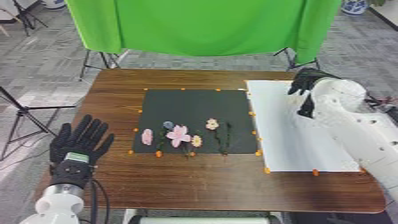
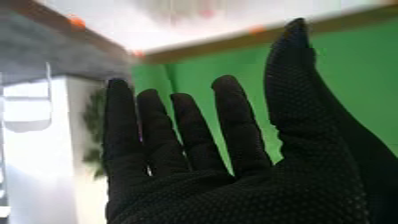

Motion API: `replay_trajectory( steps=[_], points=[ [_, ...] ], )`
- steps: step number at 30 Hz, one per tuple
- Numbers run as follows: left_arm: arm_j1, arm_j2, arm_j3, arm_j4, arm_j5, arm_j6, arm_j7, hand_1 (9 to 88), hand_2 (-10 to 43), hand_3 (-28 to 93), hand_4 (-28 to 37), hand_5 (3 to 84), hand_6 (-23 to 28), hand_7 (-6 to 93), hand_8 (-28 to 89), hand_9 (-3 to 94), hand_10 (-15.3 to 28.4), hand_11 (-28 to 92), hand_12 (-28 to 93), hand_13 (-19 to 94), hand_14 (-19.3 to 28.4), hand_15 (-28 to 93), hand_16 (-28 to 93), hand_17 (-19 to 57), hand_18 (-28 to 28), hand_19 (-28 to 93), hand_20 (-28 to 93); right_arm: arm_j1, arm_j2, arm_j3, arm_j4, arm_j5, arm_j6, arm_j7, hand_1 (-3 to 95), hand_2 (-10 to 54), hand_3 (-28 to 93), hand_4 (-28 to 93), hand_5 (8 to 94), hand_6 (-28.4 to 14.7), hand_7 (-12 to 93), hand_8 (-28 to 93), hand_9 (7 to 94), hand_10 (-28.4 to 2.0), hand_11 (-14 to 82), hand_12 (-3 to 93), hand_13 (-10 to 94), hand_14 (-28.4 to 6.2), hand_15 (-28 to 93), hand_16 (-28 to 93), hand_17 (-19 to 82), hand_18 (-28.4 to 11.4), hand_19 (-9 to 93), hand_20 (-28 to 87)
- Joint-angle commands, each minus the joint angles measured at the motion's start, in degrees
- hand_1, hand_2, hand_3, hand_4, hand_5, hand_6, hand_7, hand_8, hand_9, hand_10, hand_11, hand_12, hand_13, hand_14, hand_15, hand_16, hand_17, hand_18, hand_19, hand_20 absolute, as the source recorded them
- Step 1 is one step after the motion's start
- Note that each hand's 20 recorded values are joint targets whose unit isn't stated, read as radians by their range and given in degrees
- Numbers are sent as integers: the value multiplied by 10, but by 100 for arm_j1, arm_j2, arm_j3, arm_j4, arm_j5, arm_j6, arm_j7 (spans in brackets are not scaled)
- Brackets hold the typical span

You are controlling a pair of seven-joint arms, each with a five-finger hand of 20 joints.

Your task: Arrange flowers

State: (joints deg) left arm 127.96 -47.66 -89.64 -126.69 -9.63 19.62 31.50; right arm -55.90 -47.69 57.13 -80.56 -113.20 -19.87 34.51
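On the brown desk (image 1: 195, 192), flowers (image 1: 177, 135) lie on a black mat (image 1: 182, 107) beside a white sheet (image 1: 302, 155), where the right hand (image 1: 309, 80) is unclenched and empty, the left hand (image 1: 78, 142) mostly closed; a good pick would pinch one flower lightly, low down.

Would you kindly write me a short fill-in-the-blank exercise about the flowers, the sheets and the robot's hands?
1. In the head view, the dark sheet lies to the ____ of the white sheet.
2. The large pink flower lies on the ____ sheet, dark or white.
3. The robot's ____ hand is over the far part of the white sheet.
4. The cloth hanging beyond the table is ____ in colour.
Missing words: left; dark; right; green.
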Motion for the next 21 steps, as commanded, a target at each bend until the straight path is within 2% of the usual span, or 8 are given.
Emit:
replay_trajectory(
  steps=[1, 5, 8, 9, 11, 14, 18, 21],
  points=[
    [-27, -55, 68, -10, 10, -100, -65, 284, 164, 710, -283, 419, 94, 170, -95, 383, 160, 229, 131, 281, 157, 399, -64, -78, 154, 411, 105, -173, -206, 118, 313, -409, -969, -649, 350, 55, 798, -282, 353, -28, 176, -129, 307, -110, 104, 83, 285, -141, 191, 84, 164, -164, 424, 127],
    [-47, -47, 71, 6, 10, -82, -80, 284, 164, 710, -283, 419, 94, 170, -95, 383, 160, 229, 131, 281, 157, 399, -64, -78, 154, 411, 105, -405, -201, 73, 321, -581, -684, -614, 414, 18, 804, -282, 371, -11, 216, -156, 332, -106, 126, 74, 312, -131, 207, 78, 201, -175, 429, 133],
    [-54, -82, 65, 18, 45, -95, -142, 284, 164, 710, -283, 419, 94, 170, -95, 383, 160, 229, 131, 281, 157, 399, -64, -78, 154, 411, 105, -617, -127, 7, 264, -730, -130, -559, 501, -49, 778, -282, 448, 10, 229, -170, 435, -94, 134, 84, 440, -112, 235, 92, 319, -185, 520, 173],
    [-51, -86, 65, 13, 41, -98, -144, 284, 164, 710, -283, 419, 94, 170, -95, 383, 160, 229, 131, 281, 157, 399, -64, -78, 154, 411, 105, -673, -83, -45, 242, -754, 109, -561, 540, -81, 761, -282, 498, 18, 226, -167, 509, -89, 136, 106, 522, -98, 256, 119, 371, -169, 563, 191],
    [-60, -92, 73, 18, 54, -106, -147, 284, 164, 710, -283, 419, 94, 170, -95, 383, 160, 229, 131, 281, 157, 399, -64, -78, 154, 411, 105, -820, 0, -91, 167, -831, 587, -665, 592, -92, 689, -282, 553, 29, 224, -162, 605, -84, 148, 142, 615, -65, 242, 245, 415, -146, 618, 215],
    [-70, -108, 77, 24, 66, -119, -162, 284, 164, 710, -283, 419, 94, 170, -95, 383, 160, 229, 131, 281, 157, 399, -64, -78, 154, 411, 105, -997, 131, -168, -30, -901, 1209, -712, 645, -95, 629, -283, 636, 32, 243, -66, 780, -65, 86, 343, 736, -18, 262, 395, 471, -112, 720, 248],
    [-64, -95, 66, 16, 50, -117, -144, 284, 164, 710, -283, 419, 94, 170, -95, 383, 160, 229, 131, 281, 157, 399, -64, -78, 154, 411, 105, -1422, 415, 3, -783, -956, 1933, -918, 651, -95, 639, -283, 685, 32, 285, -43, 840, -61, 115, 423, 781, -10, 301, 432, 498, -103, 761, 245],
    [16, -101, 11, -5, 65, -109, -155, 284, 164, 710, -283, 419, 94, 170, -95, 383, 160, 229, 131, 281, 157, 399, -64, -78, 154, 411, 105, -1822, 538, 334, -1621, -1087, 1865, -1045, 648, -95, 636, -283, 688, 31, 286, -47, 843, -61, 111, 424, 781, -12, 302, 434, 499, -106, 764, 236]
  ],
)
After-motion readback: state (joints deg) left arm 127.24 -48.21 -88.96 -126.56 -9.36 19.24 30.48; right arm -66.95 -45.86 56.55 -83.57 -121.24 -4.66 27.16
